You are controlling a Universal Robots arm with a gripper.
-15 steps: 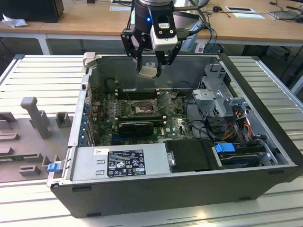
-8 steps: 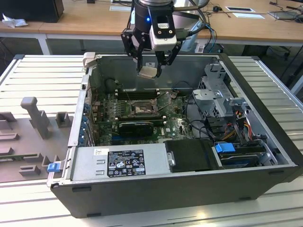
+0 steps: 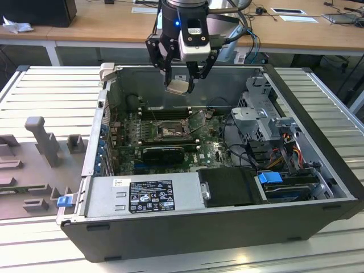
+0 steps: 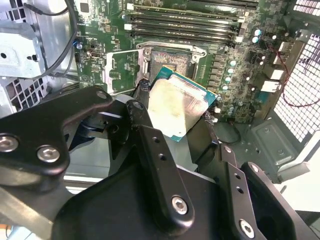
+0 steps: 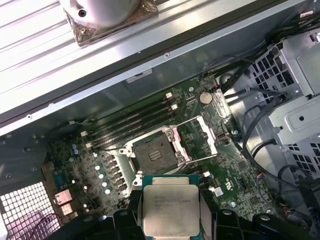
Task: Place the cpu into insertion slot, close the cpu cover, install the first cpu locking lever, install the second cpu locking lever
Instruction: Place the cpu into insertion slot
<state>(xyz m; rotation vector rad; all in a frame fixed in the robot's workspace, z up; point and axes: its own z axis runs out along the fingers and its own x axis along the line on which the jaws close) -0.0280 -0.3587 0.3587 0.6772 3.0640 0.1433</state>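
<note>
While the tool [image 3: 178, 84] hangs above the open computer case [image 3: 227, 239], clamped on the edges of the cpu [image 5: 171, 210], that light, stiff, probably fragile chip sits high over the empty insertion slot [image 5: 155, 152].

The black jaws grip the cpu [image 4: 175, 102] by two opposite edges, its pale silver top tilted and its green rim showing. Beyond it lies the green motherboard [image 4: 100, 30]. The insertion slot [image 4: 172, 61], a dark square in a silver surround, sits open and bare, and the chip's far corner overlaps its surround. The cpu cover [image 4: 122, 70] stands swung open just beside the slot. Long black memory slots [image 4: 185, 22] run along the slot's far side. A perforated case wall [image 4: 305, 90] borders the motherboard's edge.
</note>
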